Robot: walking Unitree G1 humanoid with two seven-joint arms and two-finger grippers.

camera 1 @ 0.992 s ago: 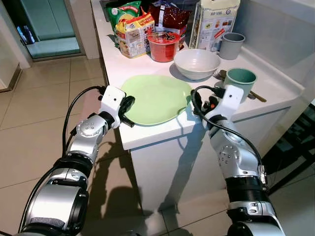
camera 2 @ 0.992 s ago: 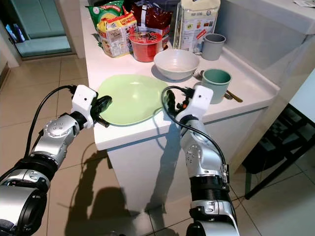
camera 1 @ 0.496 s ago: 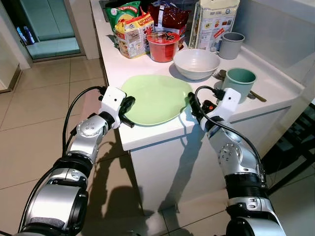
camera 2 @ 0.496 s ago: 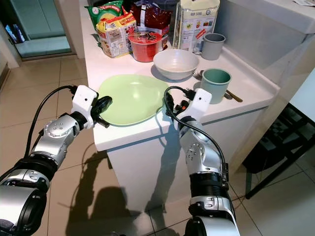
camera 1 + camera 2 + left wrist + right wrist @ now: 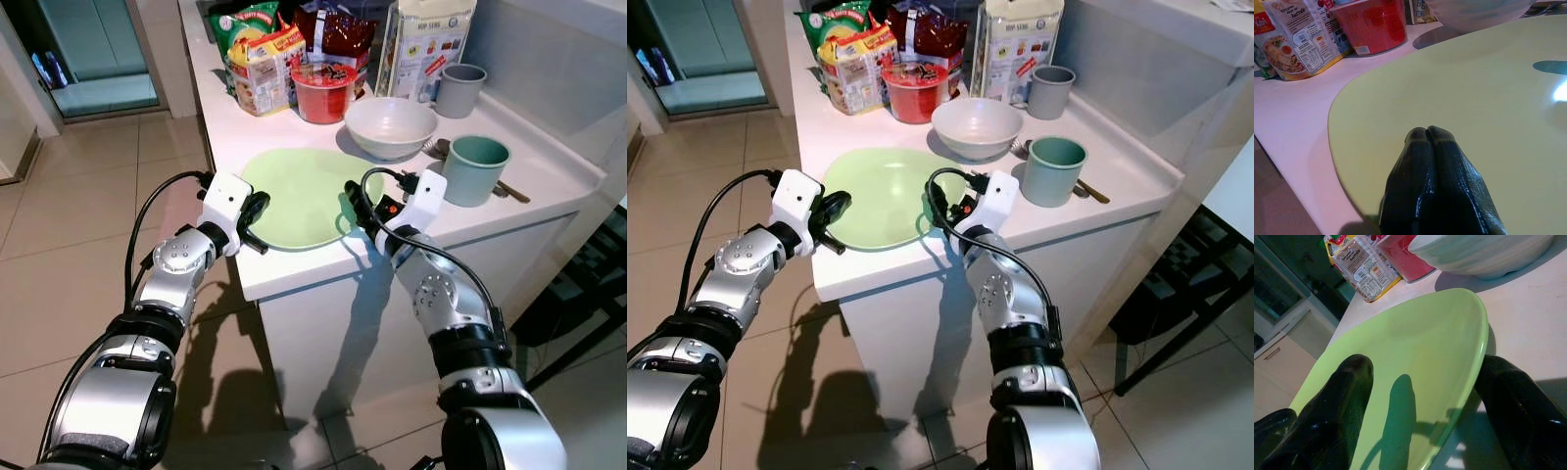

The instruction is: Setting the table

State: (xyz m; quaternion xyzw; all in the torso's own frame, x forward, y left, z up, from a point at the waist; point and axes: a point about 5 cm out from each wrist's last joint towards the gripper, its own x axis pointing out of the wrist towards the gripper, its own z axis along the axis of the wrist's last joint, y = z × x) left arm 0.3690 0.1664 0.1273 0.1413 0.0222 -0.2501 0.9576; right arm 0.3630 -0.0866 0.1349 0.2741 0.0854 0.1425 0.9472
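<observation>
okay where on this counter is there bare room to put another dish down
Bare white counter lies right of the teal cup, toward the corner, and a strip left of the green plate by the near edge. The back is crowded: snack packets, red cup, white bowl and grey mug.

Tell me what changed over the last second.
The right tool moved toward the robot's left, from beside the green cup to the green plate, and now straddles its near right rim, fingers open. The left tool stayed shut over the plate's left rim; the plate and white bowl kept their places.
</observation>
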